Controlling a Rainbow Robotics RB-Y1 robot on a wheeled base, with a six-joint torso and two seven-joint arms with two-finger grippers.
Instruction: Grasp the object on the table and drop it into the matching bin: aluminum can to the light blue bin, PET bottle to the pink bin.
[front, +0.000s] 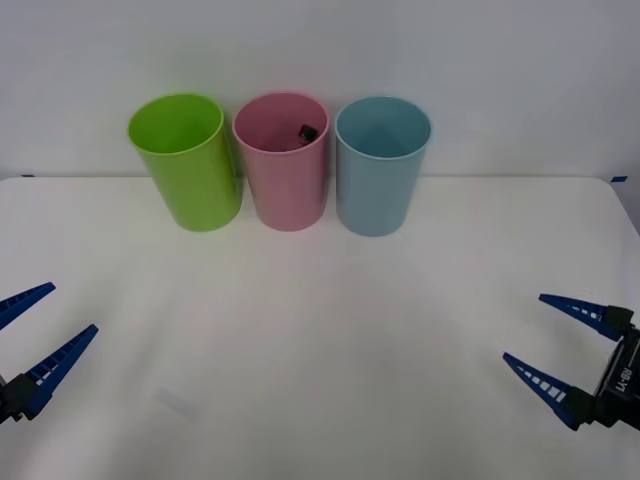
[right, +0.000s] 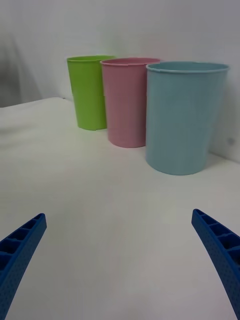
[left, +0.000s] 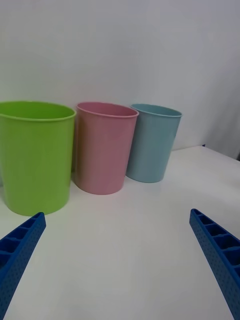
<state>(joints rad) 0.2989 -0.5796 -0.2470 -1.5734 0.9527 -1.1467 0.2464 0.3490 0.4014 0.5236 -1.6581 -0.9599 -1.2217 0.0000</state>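
Already binned: the PET bottle (front: 308, 132) lies inside the pink bin (front: 283, 180), its black cap showing just behind the near rim, at the right, so the sorting looks done (a judgement from where it lies).
Bins: 3 in a row along the back of the table (front: 320, 330), lime green bin (front: 187, 165) on the robot's left, pink in the middle, light blue bin (front: 381, 170) on the right, close-set.
Left gripper (front: 35, 330): raised at the near left edge, spread wide, holding nothing.
Right gripper (front: 560, 345): near right edge, likewise spread wide and bare; both clear of the bins, the right one still moving.
Front view: looks down into the pink bin, revealing the bottle.
Wrist views: side-on, showing bin walls, not contents.
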